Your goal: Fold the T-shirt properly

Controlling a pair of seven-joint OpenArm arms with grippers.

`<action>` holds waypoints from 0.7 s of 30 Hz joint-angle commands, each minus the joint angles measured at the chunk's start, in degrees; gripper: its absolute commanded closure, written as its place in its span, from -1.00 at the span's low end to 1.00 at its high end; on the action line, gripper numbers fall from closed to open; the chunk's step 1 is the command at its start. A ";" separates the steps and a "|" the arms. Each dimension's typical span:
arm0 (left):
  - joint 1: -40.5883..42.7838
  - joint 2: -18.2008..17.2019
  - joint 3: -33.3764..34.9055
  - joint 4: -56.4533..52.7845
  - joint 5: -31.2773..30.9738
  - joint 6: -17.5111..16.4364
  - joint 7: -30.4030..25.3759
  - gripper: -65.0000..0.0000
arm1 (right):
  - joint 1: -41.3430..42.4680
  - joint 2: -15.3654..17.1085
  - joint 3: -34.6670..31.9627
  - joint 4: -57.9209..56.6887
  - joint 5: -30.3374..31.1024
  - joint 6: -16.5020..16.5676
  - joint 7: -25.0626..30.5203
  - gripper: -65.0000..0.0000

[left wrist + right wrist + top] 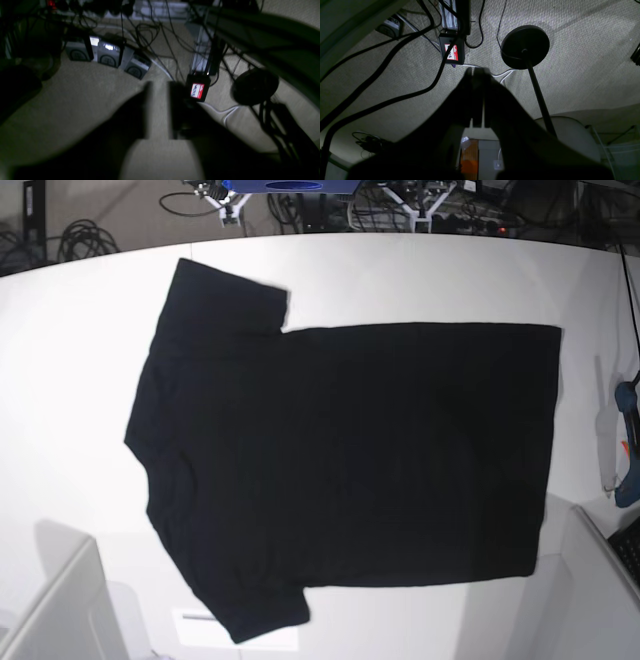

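The black T-shirt (350, 450) lies spread flat on the white table (420, 275) in the base view, plain side up. Its collar and both sleeves are toward the left and its hem toward the right. Both grippers show at the top edge of the base view. In the left wrist view my left gripper (160, 85) hangs over the carpeted floor, open, with nothing between its dark fingers. The right wrist view shows my right gripper (477, 70) also over the floor, its fingers pressed together and empty. Neither wrist view shows the T-shirt.
Pale panels sit at the table's lower left (60, 610) and lower right (600, 590) corners. A blue-handled tool (628, 450) lies at the right edge. Below are cables, a black box with a red label (452, 51) and a round black stand base (525, 46).
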 commanded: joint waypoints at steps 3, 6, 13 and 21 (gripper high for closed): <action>2.27 -0.08 0.17 2.03 0.34 0.25 0.03 -0.13 | -0.49 0.11 0.17 0.05 0.10 -0.38 -0.10 1.00; 3.50 -0.08 0.17 3.97 -0.01 0.25 0.03 -0.09 | -0.84 0.11 -0.01 0.14 0.10 -0.38 -0.01 1.00; 3.59 -0.08 0.17 4.05 -0.01 0.25 0.03 0.28 | -1.28 0.46 -0.19 0.31 -0.17 -0.38 0.17 1.00; 3.59 -0.08 0.17 4.05 0.26 0.25 0.03 1.00 | -1.45 0.90 -0.19 0.40 -0.17 -0.38 0.17 1.00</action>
